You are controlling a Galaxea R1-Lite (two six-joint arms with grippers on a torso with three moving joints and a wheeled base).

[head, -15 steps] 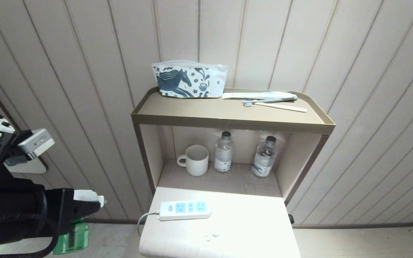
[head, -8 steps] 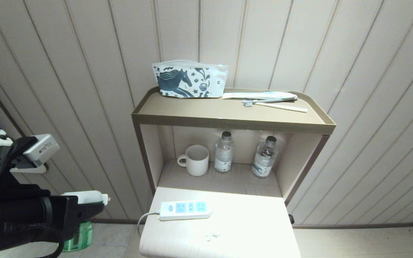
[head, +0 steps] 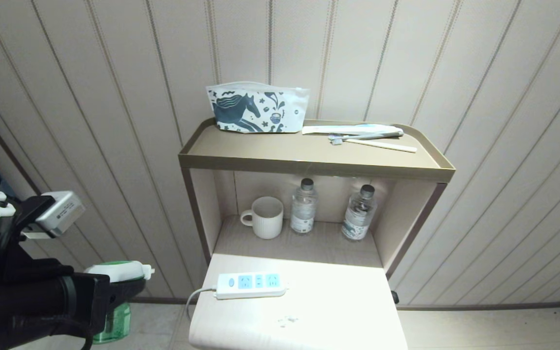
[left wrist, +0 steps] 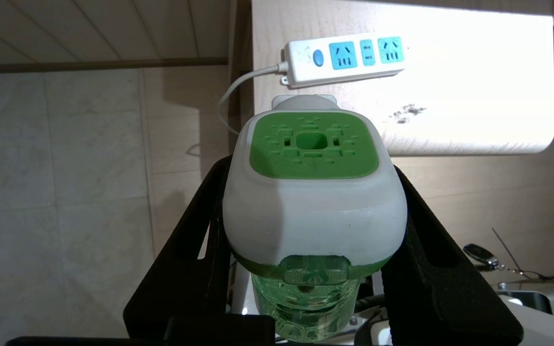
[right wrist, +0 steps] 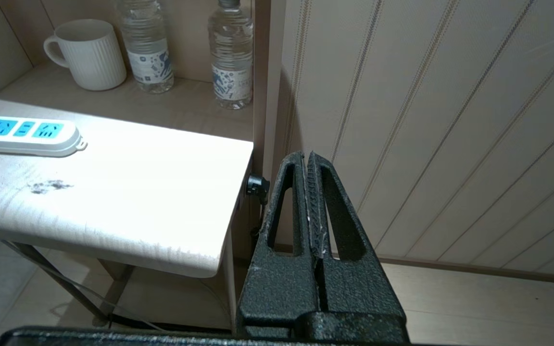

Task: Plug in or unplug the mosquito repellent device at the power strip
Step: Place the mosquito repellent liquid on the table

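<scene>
**Inspector A:** Reporting on the left gripper (left wrist: 313, 211). Its two black fingers are clamping the white body of the mosquito repellent device (left wrist: 313, 192) from either side, with the green vented face showing on one end and the green liquid bottle hanging at the other. In the head view the unit (head: 117, 287) is sitting low at the left, off the table edge and well apart from the strip.

**Inspector B:** And the power strip (head: 251, 285)?

**Inspector A:** It is lying flat toward the back left of the white table (head: 333, 311), cable trailing off the left edge. Both blue socket faces are showing empty — nothing is plugged in.

**Inspector B:** So which step are we judging this to be?

**Inspector A:** The carry. The device is in hand but not yet over the strip, so I am reading this as plugging in, with insertion not begun.

**Inspector B:** What is the next move calling for?

**Inspector A:** Bringing the unit across above one socket, turning the plug side to face it — the prongs are hidden from me — then pressing straight in.

**Inspector B:** The right gripper (right wrist: 311, 202)?

**Inspector A:** Fingers pressed together, holding nothing, idling beside the table's right edge near the wall.
</scene>
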